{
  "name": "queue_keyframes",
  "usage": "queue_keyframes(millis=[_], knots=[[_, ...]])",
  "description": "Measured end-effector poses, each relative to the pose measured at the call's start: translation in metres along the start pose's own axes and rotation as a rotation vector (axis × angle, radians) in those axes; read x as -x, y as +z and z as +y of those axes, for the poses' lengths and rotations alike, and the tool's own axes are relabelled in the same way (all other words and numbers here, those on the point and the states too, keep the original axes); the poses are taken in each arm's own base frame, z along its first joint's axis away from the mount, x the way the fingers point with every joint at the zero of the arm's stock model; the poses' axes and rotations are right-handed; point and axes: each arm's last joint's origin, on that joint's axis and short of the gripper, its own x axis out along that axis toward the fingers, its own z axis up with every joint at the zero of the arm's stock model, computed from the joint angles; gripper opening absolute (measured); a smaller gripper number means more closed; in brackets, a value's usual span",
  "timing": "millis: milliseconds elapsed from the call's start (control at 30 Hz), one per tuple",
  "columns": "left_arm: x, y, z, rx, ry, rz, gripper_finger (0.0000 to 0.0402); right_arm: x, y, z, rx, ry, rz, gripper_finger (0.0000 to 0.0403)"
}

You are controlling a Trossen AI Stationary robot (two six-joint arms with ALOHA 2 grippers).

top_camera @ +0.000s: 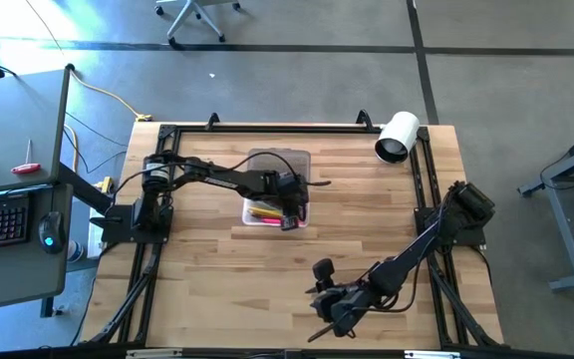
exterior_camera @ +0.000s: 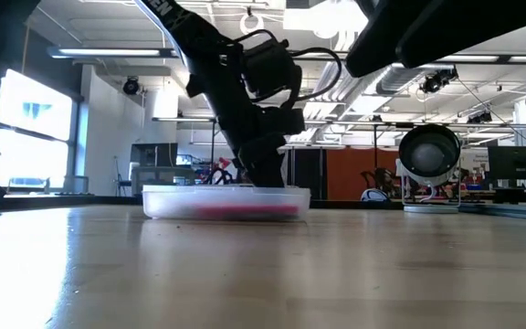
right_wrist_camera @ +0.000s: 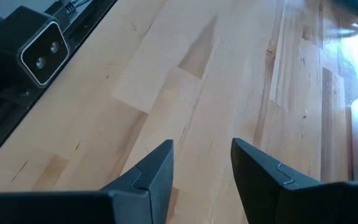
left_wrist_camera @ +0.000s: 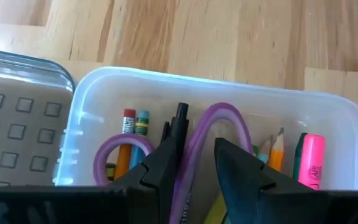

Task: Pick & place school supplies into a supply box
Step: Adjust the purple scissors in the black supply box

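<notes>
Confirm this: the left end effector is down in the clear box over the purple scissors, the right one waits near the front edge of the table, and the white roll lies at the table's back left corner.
Not quite. The white roll lies at the back right corner, as the high view shows. The rest stands: the left end effector is down in the clear box with its open fingers either side of the purple scissors, and the right end effector waits near the front edge.
</notes>
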Motion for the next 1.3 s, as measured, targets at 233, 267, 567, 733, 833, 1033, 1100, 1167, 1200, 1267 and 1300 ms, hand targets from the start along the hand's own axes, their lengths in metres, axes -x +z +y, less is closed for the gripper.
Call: queue_keyframes(millis=[233,267,567,733,833,1033,1100,1167,1200,1267,1300], knots=[[0.004,0.010,0.000,0.002,0.001,-0.083,0.0147,0.000,0.000,0.000,0.000,-0.001,0.002,0.0139],[0.006,0.013,0.001,0.003,0.002,-0.093,0.0147,0.000,0.000,0.000,0.000,0.000,0.002,0.0139],[0.020,0.028,0.003,0.000,0.034,-0.024,0.0147,0.000,-0.001,0.000,0.003,0.005,0.010,0.0139],[0.030,0.016,0.001,-0.015,0.086,0.212,0.0147,0.000,-0.001,0.000,0.003,0.006,0.011,0.0139],[0.036,0.005,-0.004,-0.008,0.107,0.348,0.0147,0.000,-0.001,-0.001,0.001,-0.003,0.010,0.0139],[0.048,-0.007,-0.013,-0.059,0.216,0.527,0.0147,0.000,-0.001,-0.001,-0.018,-0.009,0.008,0.0139],[0.050,-0.008,-0.014,-0.077,0.245,0.548,0.0147,0.000,-0.001,-0.001,-0.026,-0.009,0.008,0.0139],[0.050,-0.008,-0.013,-0.083,0.271,0.548,0.0147,0.000,-0.001,-0.001,-0.026,-0.009,0.008,0.0139],[0.050,-0.008,-0.013,-0.083,0.278,0.540,0.0147,0.000,-0.001,-0.001,-0.027,-0.007,0.008,0.0139],[0.050,-0.007,-0.012,-0.084,0.290,0.531,0.0147,0.000,-0.001,-0.001,-0.027,-0.006,0.008,0.0139],[0.049,-0.007,-0.011,-0.091,0.292,0.529,0.0147,0.000,-0.001,-0.001,-0.027,-0.006,0.008,0.0139]])
